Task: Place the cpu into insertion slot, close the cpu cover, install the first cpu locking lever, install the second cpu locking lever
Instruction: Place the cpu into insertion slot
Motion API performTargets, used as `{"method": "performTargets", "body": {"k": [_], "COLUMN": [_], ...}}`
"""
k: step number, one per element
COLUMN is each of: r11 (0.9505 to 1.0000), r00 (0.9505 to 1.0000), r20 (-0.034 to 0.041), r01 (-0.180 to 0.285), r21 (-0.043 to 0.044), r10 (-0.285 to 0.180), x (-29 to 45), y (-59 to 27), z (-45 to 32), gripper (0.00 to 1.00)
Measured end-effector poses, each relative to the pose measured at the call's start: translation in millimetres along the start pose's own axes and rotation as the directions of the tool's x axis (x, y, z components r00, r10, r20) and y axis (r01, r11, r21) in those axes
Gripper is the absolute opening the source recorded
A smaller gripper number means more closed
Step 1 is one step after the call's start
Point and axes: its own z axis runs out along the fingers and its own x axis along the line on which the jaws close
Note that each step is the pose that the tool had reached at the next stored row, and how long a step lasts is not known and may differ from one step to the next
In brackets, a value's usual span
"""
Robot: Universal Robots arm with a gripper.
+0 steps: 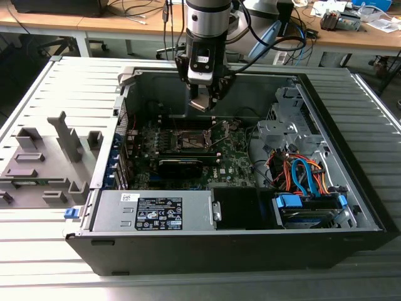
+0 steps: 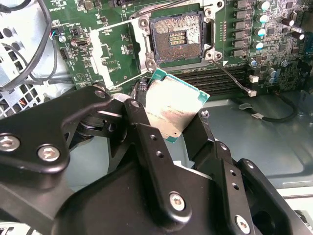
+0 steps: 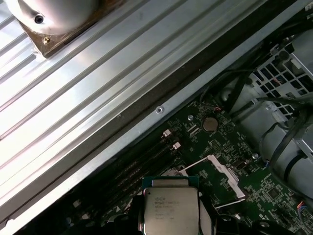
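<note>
Above open computer case (image 1: 238, 251) on ribbed surface (image 1: 56, 81): pincer (image 1: 202, 103) clamped on cpu (image 2: 173, 105), chip held clear of motherboard, near socket (image 2: 177, 36) but not in it; socket bare, pins showing; cover (image 2: 96, 49) flipped open beside it; locking lever (image 2: 234, 74) looks unlatched; judged: all four steps left. Second wrist view shows empty socket and raised cover; first wrist view shows chip's metal top and case rim; exterior view shows arm's place over board.
</note>
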Motion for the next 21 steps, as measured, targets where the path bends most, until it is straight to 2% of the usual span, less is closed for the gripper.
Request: {"method": "performTargets", "body": {"k": [21], "r11": [0.9991], "r00": [0.9991], "r20": [0.0038], "r01": [-0.043], "r21": [-0.0009], "r10": [0.043], "x": [0.0], "y": [0.0], "z": [0.0], "gripper": [0.54]}}
